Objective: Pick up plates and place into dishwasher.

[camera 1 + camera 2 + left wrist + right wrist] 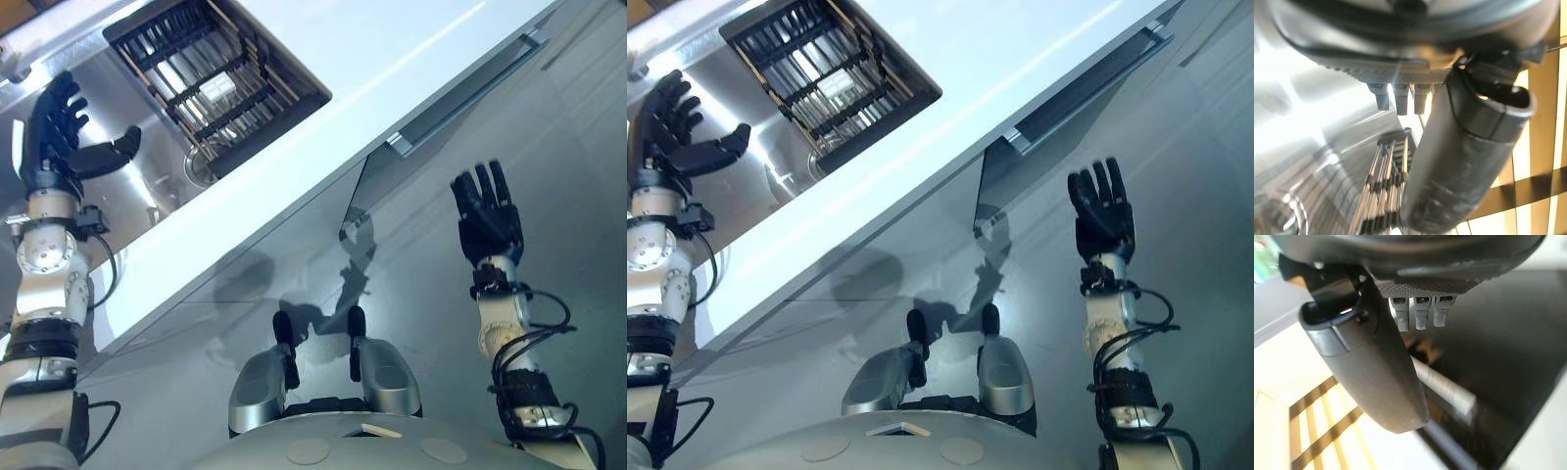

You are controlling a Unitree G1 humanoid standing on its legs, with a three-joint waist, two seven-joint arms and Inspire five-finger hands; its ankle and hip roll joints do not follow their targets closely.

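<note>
**Both hands open and empty at the sink and dishwasher front**

The dark wire rack (220, 83) sits in the steel sink (147, 191), which is set into the white counter (411, 49). The rack's long axis runs diagonally, from the head view's upper left down toward the right, and rows of upright tines cross it. Pale pieces show between the tines, but whether they are plates cannot be told. Below the counter's edge lies the glossy grey dishwasher front (578, 176). Its long silver bar handle (470, 90) runs parallel to that edge, rising toward the upper right.

The left hand (59, 127) is held over the sink, near the rack's left corner. Its fingers are straight, its thumb is spread wide toward the rack, and it holds nothing. The right hand (487, 215) is raised before the grey front, below the handle and apart from it. Its fingers are straight and close together, and it too holds nothing.
</note>
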